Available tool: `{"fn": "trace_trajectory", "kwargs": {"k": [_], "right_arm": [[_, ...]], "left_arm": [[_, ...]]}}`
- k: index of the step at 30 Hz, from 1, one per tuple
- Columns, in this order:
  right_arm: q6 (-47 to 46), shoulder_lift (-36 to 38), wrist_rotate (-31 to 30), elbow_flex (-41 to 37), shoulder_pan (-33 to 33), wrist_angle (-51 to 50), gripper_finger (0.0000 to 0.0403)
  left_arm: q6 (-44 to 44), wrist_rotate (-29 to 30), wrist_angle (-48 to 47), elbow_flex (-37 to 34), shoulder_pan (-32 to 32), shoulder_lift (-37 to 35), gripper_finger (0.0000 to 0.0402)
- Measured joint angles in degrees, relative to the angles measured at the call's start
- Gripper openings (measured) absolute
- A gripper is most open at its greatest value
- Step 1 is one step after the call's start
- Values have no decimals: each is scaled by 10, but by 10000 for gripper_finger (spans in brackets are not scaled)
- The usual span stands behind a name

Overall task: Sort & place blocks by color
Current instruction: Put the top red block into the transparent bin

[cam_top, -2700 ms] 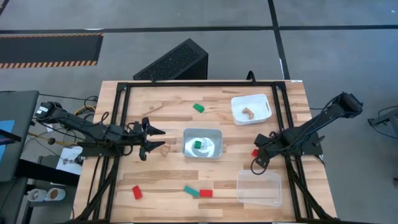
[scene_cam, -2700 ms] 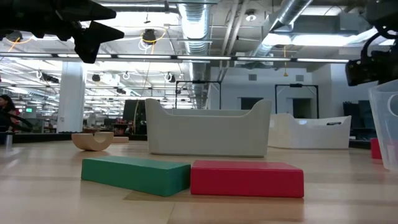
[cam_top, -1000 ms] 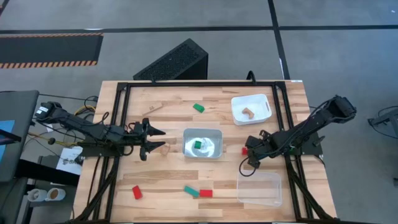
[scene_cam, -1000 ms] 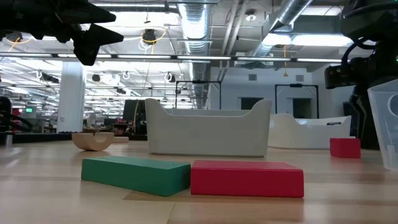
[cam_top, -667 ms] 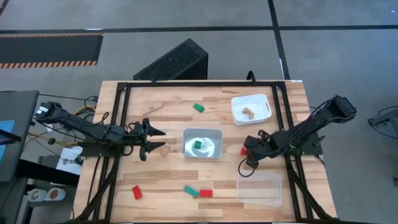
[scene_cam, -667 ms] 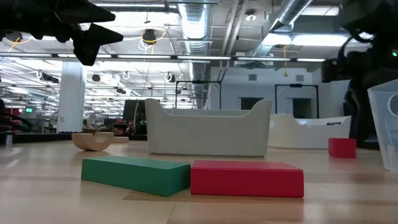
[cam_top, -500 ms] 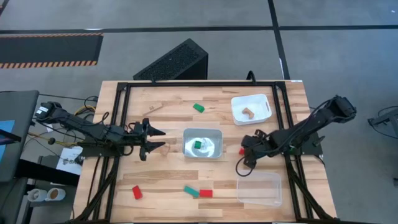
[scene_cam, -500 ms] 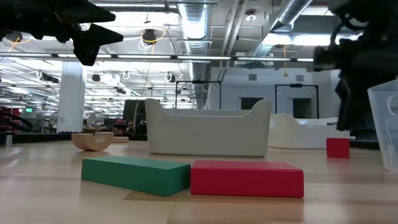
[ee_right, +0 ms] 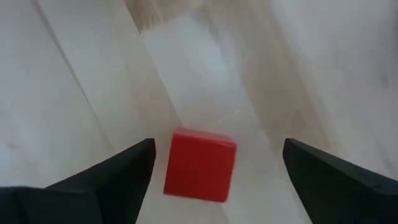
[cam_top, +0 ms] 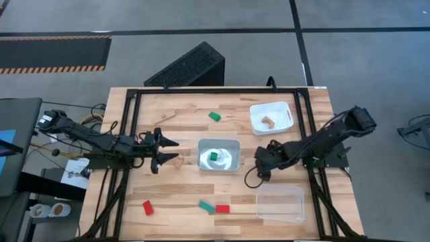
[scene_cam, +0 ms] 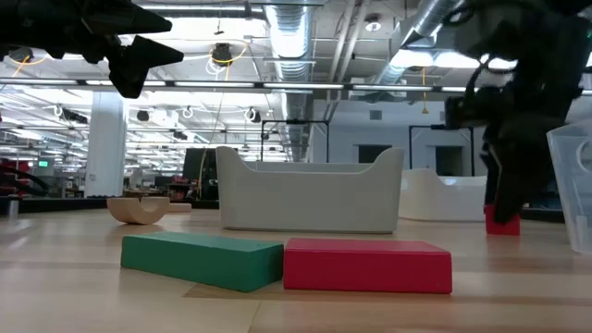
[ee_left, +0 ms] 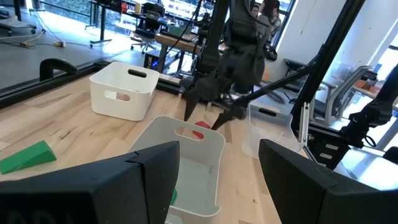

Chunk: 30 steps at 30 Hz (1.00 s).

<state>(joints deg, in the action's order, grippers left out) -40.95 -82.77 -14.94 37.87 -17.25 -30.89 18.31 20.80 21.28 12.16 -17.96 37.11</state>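
A small red block [ee_right: 200, 165] lies on the table right of the silvery tray [cam_top: 232, 144]. It also shows in the low view [scene_cam: 502, 222]. My right gripper [ee_right: 219, 147] points steeply down over it, open. One finger stands on each side of the block with a gap to each. In the high view this gripper [cam_top: 258, 165] covers the block. My left gripper [cam_top: 171, 151] hovers open and holds nothing, left of the silvery tray. It stands above an arched wood block [cam_top: 177, 160]. A green block [cam_top: 213, 156] lies in the silvery tray.
A white tray [cam_top: 285, 119] at the far right holds a wood block [cam_top: 268, 122]. A clear tray [cam_top: 279, 203] stands near the front right. Loose blocks lie about: one green [cam_top: 214, 116], one red [cam_top: 148, 208], a green [cam_top: 205, 206] and red [cam_top: 222, 209] pair in front.
My right gripper has moved toward the table's left edge, closer to the silvery tray, and has sunk around the red block. The red block has slid a little the same way along the table.
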Motion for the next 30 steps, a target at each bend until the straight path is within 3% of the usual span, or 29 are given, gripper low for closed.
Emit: {"fn": "trace_trajectory", "kwargs": {"k": [4, 8, 13, 17, 25, 30], "right_arm": [[5, -39, 27, 3, 15, 5, 354], [8, -47, 31, 3, 19, 8, 297], [20, -7, 33, -1, 20, -4, 206], [16, 69, 37, -1, 14, -21, 120], [-24, 240, 52, -1, -90, -5, 117], [-107, 273, 29, -1, -202, 29, 147]], "left_arm": [[0, -1, 0, 0, 0, 0, 208], [0, -2, 0, 0, 0, 0, 208], [0, 0, 0, 0, 0, 0, 208], [2, 0, 0, 0, 0, 0, 208], [11, 0, -2, 0, 0, 0, 208], [24, 0, -15, -1, 0, 0, 208]]}}
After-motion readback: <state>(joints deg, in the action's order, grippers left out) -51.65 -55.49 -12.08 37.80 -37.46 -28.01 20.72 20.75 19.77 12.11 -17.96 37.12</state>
